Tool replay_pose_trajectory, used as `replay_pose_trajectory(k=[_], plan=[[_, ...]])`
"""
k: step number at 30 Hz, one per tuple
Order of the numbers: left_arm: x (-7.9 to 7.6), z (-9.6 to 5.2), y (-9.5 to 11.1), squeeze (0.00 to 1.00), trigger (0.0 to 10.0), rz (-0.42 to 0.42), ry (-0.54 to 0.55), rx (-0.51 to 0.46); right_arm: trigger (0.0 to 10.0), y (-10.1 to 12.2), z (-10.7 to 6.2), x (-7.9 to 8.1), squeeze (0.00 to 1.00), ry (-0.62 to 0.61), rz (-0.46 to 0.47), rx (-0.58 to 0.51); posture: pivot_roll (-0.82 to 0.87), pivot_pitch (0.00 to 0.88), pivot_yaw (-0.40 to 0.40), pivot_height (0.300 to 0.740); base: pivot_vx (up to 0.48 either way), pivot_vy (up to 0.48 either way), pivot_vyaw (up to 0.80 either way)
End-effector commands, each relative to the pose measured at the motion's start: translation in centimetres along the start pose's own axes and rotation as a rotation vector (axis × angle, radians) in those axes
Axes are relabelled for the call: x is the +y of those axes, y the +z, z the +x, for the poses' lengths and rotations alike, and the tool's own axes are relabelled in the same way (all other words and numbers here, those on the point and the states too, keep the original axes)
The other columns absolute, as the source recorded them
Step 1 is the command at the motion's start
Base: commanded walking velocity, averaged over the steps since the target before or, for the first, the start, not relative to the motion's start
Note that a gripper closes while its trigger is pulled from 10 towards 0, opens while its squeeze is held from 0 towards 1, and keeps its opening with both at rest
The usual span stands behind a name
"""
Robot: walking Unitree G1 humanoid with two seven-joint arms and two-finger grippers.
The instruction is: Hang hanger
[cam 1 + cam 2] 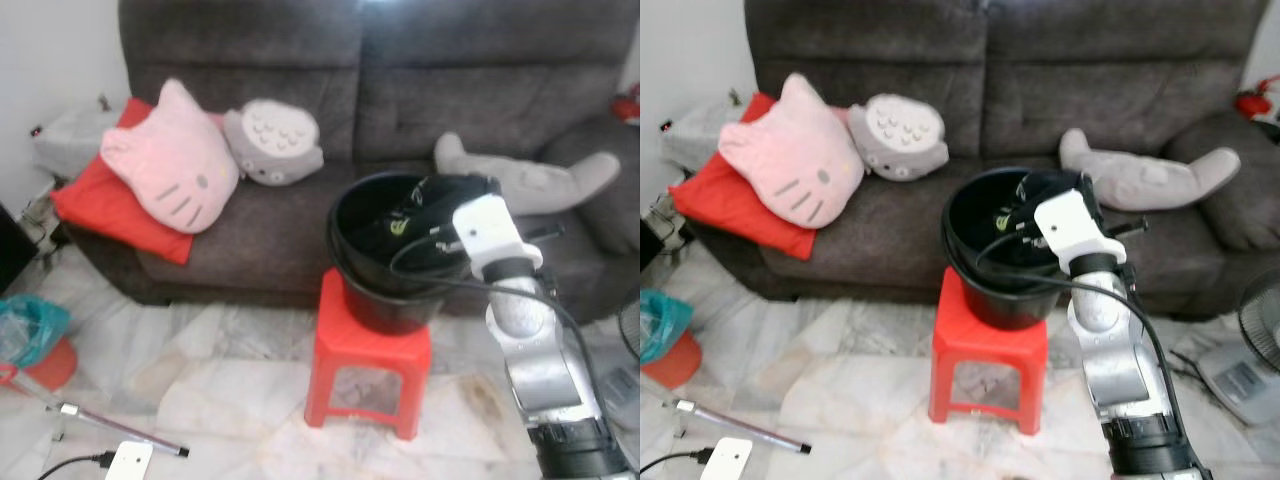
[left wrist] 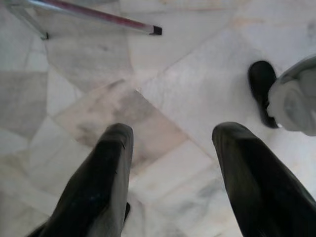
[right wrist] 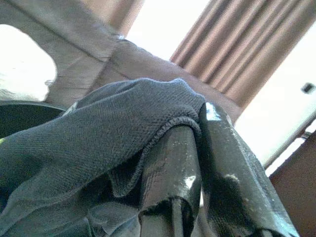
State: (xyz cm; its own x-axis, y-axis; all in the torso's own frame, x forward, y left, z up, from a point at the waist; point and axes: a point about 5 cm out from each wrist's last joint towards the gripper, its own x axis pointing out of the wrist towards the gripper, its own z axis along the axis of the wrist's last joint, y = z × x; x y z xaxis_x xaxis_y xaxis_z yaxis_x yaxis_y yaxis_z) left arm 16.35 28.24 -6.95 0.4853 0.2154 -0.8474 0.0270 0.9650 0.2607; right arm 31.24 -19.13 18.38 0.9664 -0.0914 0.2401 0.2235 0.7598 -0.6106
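A black bucket (image 1: 342, 215) stands on a red plastic stool (image 1: 368, 345) in front of the sofa. My right gripper (image 1: 428, 203) reaches over the bucket's right rim and is shut on a dark grey garment (image 3: 108, 128) with a yellow-green mark (image 1: 398, 228). In the right wrist view the cloth drapes over the left finger, and the gripper (image 3: 197, 123) is lifted just above the bucket. My left gripper (image 2: 168, 136) hangs open over the marble floor, with nothing between its fingers. I see no hanger.
A dark grey sofa (image 1: 300, 60) holds a pink cat cushion (image 1: 175, 160), a red cushion (image 1: 100, 205), a grey round plush (image 1: 272, 140) and a long grey plush (image 1: 530, 175). The leg of a metal rack (image 1: 120, 425) and a white part of my left arm show at left. A fan base (image 1: 1240, 375) stands at right.
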Motion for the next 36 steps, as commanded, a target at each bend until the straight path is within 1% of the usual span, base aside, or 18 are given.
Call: replay_pose_trajectory(k=[1, 8, 10, 12, 14, 15, 17, 19, 20, 23, 26, 27, 28, 29, 33, 34, 35, 36], plan=[[-0.1, 0.0, -0.3, 0.0, 10.0, 0.004, -0.003, 0.006, 10.0, 1.5, 0.5, -0.5, 0.0, -0.026, 0.003, -0.065, -0.18, 0.0, 0.063, 0.719, -0.292, 0.0, 0.0], [-0.1, 0.0, -0.3, 0.0, 10.0, 0.0, -0.001, 0.002, 10.0, 2.3, 0.7, -1.2, 0.0, -0.063, -0.015, -0.125, -0.19, 0.0, 0.066, 0.719, -0.294, 0.0, 0.0], [-0.1, 0.0, -0.3, 0.0, 10.0, -0.001, -0.001, 0.0, 10.0, 2.6, 1.3, -2.6, 0.0, -0.127, -0.02, -0.145, -0.2, 0.0, 0.071, 0.719, -0.292, 0.0, 0.0], [-0.1, 0.0, -0.3, 0.0, 10.0, -0.001, -0.001, 0.0, 10.0, 2.8, 1.6, -3.2, 0.0, -0.155, -0.013, -0.153, -0.2, 0.0, 0.071, 0.719, -0.289, 0.0, 0.0], [-0.1, 0.0, -0.2, 0.0, 10.0, 0.002, -0.003, -0.002, 10.0, 5.8, 3.1, -7.1, 0.0, -0.311, -0.091, -0.299, -0.2, 0.0, 0.072, 0.719, -0.289, 0.0, 0.0], [-0.1, 0.0, -0.2, 0.0, 10.0, 0.002, -0.003, -0.002, 10.0, 5.8, 3.1, -7.1, 0.0, -0.311, -0.091, -0.299, -0.2, 0.0, 0.072, 0.719, -0.289, 0.0, 0.0], [-0.1, 0.0, -0.2, 0.0, 10.0, 0.001, -0.003, -0.003, 10.0, 8.1, 3.4, -8.2, 0.0, -0.352, -0.118, -0.402, -0.2, 0.0, 0.071, 0.719, -0.289, 0.0, 0.0], [-0.1, 0.0, -0.2, 0.0, 10.0, 0.001, -0.003, -0.004, 10.0, 9.8, 3.3, -8.4, 0.0, -0.358, -0.124, -0.471, -0.2, 0.0, 0.071, 0.719, -0.289, 0.0, 0.0], [-0.1, 0.0, -0.2, 0.0, 10.0, 0.001, -0.003, -0.004, 10.0, 9.8, 3.3, -8.4, 0.0, -0.358, -0.124, -0.471, -0.2, 0.0, 0.071, 0.719, -0.289, 0.0, 0.0], [-0.1, 0.0, -0.2, 0.0, 10.0, 0.0, -0.001, -0.004, 10.0, 12.6, 2.6, -7.1, 0.0, -0.288, -0.102, -0.599, -0.2, 0.0, 0.073, 0.719, -0.286, 0.0, 0.0], [-0.1, 0.0, -0.2, 0.0, 10.0, 0.001, -0.001, -0.004, 10.0, 13.6, 1.9, -5.3, 0.0, -0.188, -0.084, -0.663, -0.2, 0.0, 0.074, 0.719, -0.285, 0.0, 0.0], [-0.1, 0.0, -0.2, 0.0, 10.0, 0.002, -0.001, -0.004, 10.0, 14.1, 1.4, -4.1, 0.0, -0.125, -0.056, -0.692, -0.2, 0.0, 0.074, 0.719, -0.281, 0.0, 0.0], [-0.1, 0.0, -0.2, 0.0, 10.0, 0.002, -0.001, -0.004, 10.0, 14.1, 1.4, -4.1, 0.0, -0.125, -0.056, -0.692, -0.2, 0.0, 0.074, 0.719, -0.281, 0.0, 0.0], [-0.1, 0.0, -0.2, 0.0, 10.0, 0.002, -0.001, -0.004, 10.0, 14.1, 1.1, -3.3, 0.0, -0.087, -0.038, -0.697, -0.2, 0.0, 0.072, 0.719, -0.281, 0.0, 0.0], [-0.1, 0.0, -0.2, 0.0, 10.0, 0.002, -0.002, -0.005, 10.0, 12.5, 0.6, -1.2, 0.0, 0.002, 0.013, -0.62, -0.19, 0.0, 0.068, 0.719, -0.28, 0.0, 0.0], [-0.1, 0.0, -0.2, 0.0, 10.0, 0.002, -0.002, -0.005, 10.0, 11.7, 0.5, -0.9, 0.0, 0.012, 0.041, -0.576, -0.19, 0.0, 0.068, 0.719, -0.27, 0.0, 0.0], [-0.1, 0.0, -0.2, 0.0, 10.0, 0.002, -0.002, -0.005, 10.0, 9.8, 0.7, -0.1, 0.0, 0.05, 0.071, -0.455, -0.19, 0.0, 0.068, 0.719, -0.259, 0.0, 0.0], [-0.2, 0.0, -0.2, 0.0, 10.0, 0.002, -0.002, -0.005, 10.0, 9.2, 0.7, 0.2, 0.0, 0.063, 0.075, -0.421, -0.19, 0.0, 0.068, 0.719, -0.259, 0.0, 0.0]])
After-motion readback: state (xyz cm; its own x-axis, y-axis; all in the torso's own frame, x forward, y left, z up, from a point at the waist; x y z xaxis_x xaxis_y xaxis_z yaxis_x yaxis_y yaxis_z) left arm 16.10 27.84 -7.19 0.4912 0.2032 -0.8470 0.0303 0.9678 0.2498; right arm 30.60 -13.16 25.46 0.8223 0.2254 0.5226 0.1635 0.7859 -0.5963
